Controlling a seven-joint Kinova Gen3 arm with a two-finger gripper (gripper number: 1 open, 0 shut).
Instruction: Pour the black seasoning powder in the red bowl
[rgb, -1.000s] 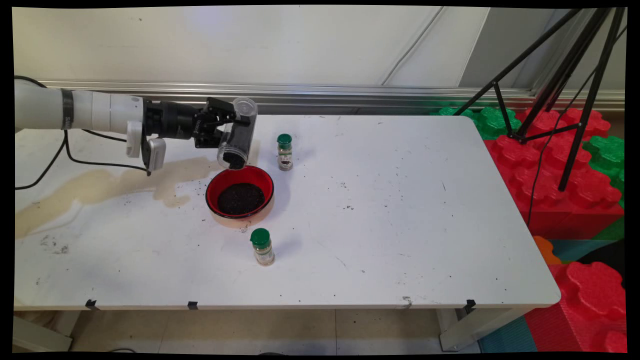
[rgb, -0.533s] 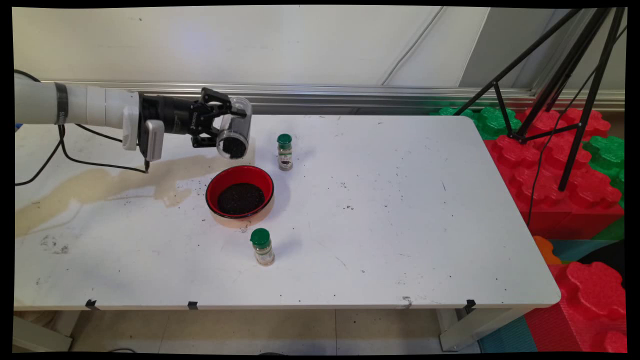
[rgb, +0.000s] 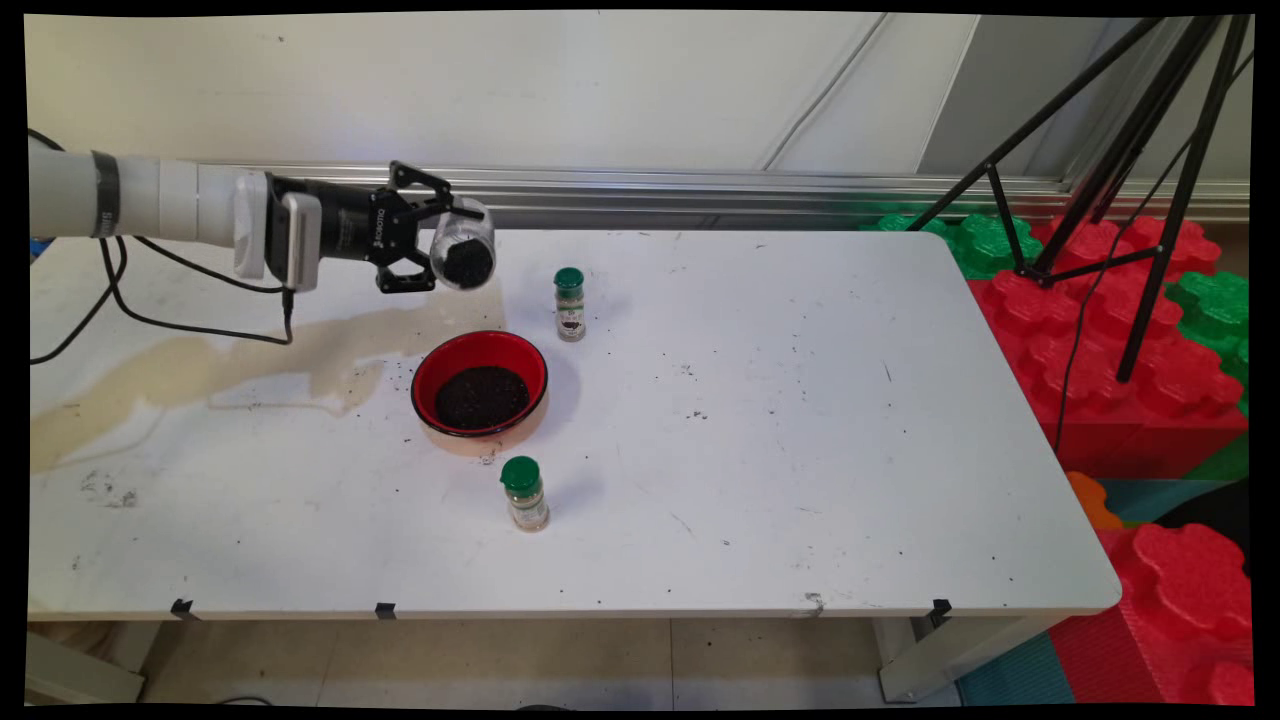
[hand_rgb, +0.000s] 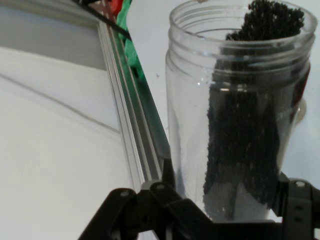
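Nearest, green-capped spice bottle (rgb: 524, 494) upright on table (rgb: 800, 450); behind it red bowl (rgb: 480, 385) of dark grains; farther, second spice bottle (rgb: 569, 304); gripper (rgb: 425, 240) fingers pinching clear jar (rgb: 463, 257) tipped sideways, above table behind bowl.

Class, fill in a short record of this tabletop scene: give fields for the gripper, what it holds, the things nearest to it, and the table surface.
gripper: shut on clear jar
clear jar: lying sideways in the air, dark grains inside, above the table behind the bowl
red bowl: on the table, dark grains in it
far spice bottle: green cap, upright, right of the jar
near spice bottle: green cap, upright, in front of the bowl
table: white, with the arm's brownish shadow at left
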